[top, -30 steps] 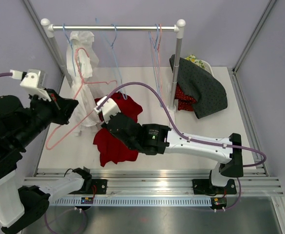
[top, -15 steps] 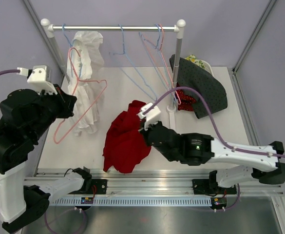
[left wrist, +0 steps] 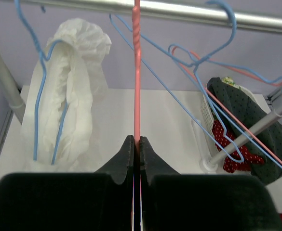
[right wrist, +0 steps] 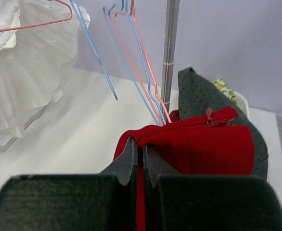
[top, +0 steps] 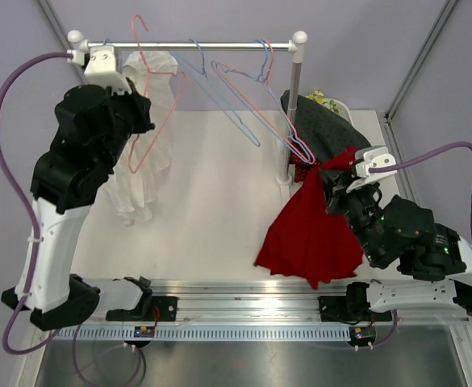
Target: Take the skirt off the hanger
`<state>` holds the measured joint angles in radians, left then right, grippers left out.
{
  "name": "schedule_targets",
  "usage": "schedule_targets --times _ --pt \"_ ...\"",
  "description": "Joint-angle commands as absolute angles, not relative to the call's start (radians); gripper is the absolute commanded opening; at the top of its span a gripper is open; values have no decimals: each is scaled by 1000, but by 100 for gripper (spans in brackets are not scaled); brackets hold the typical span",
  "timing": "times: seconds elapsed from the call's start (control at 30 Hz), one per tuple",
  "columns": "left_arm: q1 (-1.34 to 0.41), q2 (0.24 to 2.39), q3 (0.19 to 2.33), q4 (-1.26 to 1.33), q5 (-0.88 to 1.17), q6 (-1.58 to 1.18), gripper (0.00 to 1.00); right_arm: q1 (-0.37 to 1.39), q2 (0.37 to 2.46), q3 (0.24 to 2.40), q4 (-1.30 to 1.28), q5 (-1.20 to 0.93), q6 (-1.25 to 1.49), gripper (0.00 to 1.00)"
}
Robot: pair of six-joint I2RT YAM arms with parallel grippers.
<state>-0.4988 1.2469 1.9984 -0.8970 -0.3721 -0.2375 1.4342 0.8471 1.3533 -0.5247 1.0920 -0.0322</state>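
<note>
White surface is lying beneath a silver rail. My left tool is pinching the bare pink wire hanger at the far left; my right tool is pinching the red fabric skirt, dangling at the near right.

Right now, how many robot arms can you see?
2. The left arm stands beside the rail, its left gripper shut on a pink hanger. The right arm lies low at right, its right gripper shut on the red skirt.
</note>
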Motion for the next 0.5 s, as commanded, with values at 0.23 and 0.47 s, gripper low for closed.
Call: schedule_targets --times 0.23,0.47 --pt "-480 1508 2194 -739 -439 -126 0 1431 859 1459 107 1152 -702 0" --pt "-476 1428 2007 -692 -434 -159 0 1430 923 1575 251 1111 -882 0"
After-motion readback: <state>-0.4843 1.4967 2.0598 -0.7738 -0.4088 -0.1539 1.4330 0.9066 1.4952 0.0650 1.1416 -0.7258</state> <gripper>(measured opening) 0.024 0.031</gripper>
